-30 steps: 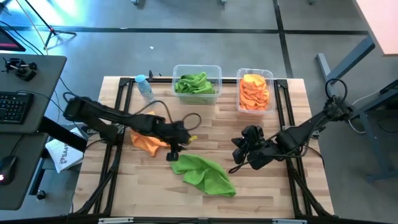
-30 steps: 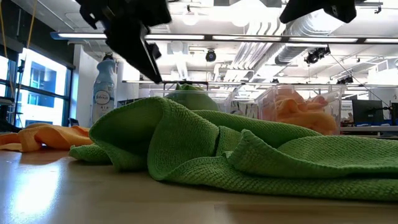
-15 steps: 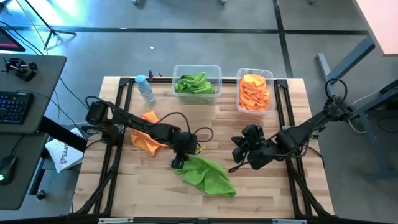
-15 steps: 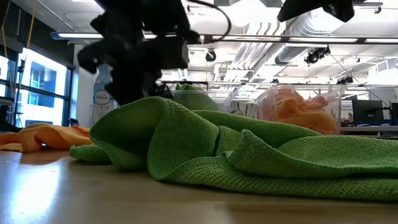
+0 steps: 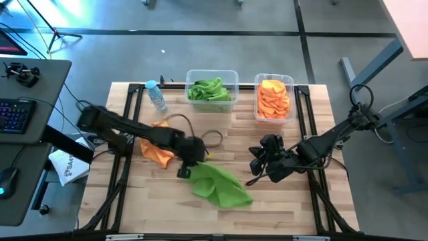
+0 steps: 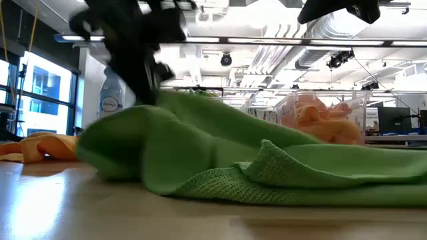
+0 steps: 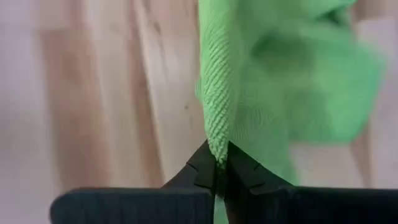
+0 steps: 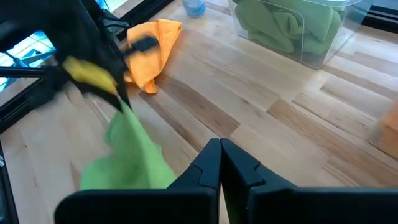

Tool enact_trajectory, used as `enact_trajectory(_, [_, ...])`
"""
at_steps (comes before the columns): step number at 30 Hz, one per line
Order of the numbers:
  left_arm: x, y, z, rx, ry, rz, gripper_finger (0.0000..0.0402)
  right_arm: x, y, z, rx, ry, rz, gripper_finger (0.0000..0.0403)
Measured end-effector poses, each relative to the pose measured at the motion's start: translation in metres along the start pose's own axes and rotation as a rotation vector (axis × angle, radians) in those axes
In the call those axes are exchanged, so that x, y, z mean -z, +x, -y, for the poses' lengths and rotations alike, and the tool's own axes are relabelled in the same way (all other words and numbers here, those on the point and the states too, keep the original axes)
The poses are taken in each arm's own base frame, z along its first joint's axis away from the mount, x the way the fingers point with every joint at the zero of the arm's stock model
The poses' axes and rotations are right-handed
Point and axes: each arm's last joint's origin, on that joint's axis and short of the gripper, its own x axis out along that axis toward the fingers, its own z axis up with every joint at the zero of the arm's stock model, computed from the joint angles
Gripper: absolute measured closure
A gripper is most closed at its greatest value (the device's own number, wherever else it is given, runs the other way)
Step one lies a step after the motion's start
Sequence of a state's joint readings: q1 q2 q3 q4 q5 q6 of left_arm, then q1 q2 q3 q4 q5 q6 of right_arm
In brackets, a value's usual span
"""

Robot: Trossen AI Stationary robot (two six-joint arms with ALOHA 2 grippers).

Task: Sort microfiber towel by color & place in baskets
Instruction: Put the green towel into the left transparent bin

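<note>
We see the left gripper [image 5: 188, 165] clamped on one edge of the green towel [image 5: 219, 185], which lies mid-table beside the orange towel [image 5: 158, 148]. The right gripper [image 5: 259, 163] hangs nearby, fingers together. The wider basket [image 5: 212, 89] holds green towels, the narrower basket [image 5: 273, 98] orange ones

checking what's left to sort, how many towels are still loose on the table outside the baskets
2. A green towel lies mid-table, its edge pinched by the left gripper. An orange towel lies just behind that arm, toward the water bottle. Others could be hidden beneath them.
</note>
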State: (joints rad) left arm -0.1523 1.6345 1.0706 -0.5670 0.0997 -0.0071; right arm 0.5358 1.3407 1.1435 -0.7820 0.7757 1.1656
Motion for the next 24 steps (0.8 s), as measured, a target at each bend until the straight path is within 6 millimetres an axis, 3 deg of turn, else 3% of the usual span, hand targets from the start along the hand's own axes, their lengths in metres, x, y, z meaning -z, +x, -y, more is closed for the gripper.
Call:
enact_trajectory(6, [0.011, -0.089, 0.005, -0.112, -0.009, 0.199, 0.0401, 0.000, 0.000, 0.001, 0.006, -0.024, 0.001, 0.0403])
enact_trajectory(14, [0.032, -0.200, 0.011, -0.237, -0.068, 0.745, 0.0401, -0.001, 0.000, 0.002, 0.031, -0.059, 0.045, 0.0403])
enact_trajectory(18, [0.040, -0.237, 0.013, -0.315, -0.084, 0.979, 0.0401, -0.001, 0.000, 0.002, 0.032, -0.085, 0.045, 0.0403])
enact_trajectory(24, [0.036, -0.260, 0.002, -0.618, -0.269, 1.178, 0.0401, 0.018, 0.016, 0.009, 0.032, -0.074, 0.027, 0.0403])
